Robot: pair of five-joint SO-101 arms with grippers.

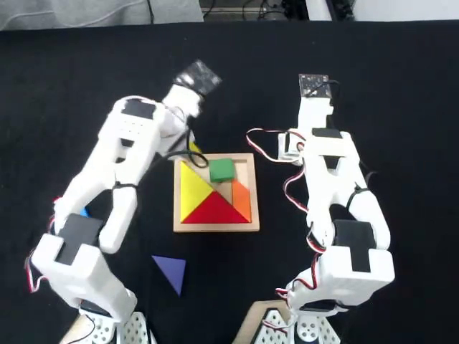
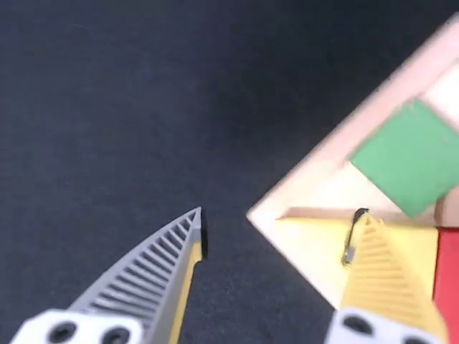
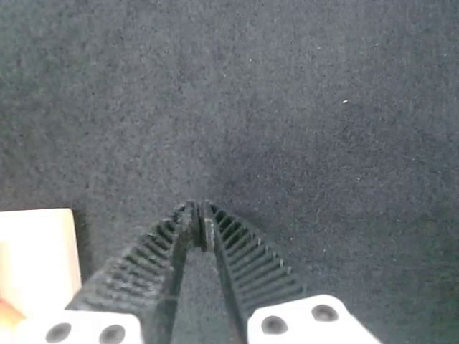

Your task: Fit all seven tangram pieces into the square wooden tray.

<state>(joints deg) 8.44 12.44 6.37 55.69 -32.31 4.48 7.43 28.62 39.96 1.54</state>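
A square wooden tray (image 1: 215, 228) is seen in the middle of a table covered in black cloth (image 1: 373, 86). Inside the tray, a big yellow wooden triangle (image 1: 192, 190) is laid next to a big red wooden triangle (image 1: 216, 210), and their sides are touching. A green wooden square (image 1: 221, 170) is set near the far edge of the tray. An orange wooden piece (image 1: 242, 197) is placed just beside the red one.

A purple wooden triangle (image 1: 172, 271) is left out on the cloth, well apart from the tray, on the left arm's side. A small bit of blue (image 1: 84, 212) is seen by the left arm, but what it is cannot be told.

The left gripper (image 2: 280, 215) is held over one corner of the tray with its fingers spread wide. One finger is over the yellow triangle and the other is over the cloth.

The right gripper (image 3: 198, 218) is held over the cloth near the tray's edge, with its fingers pressed together and nothing pinched.
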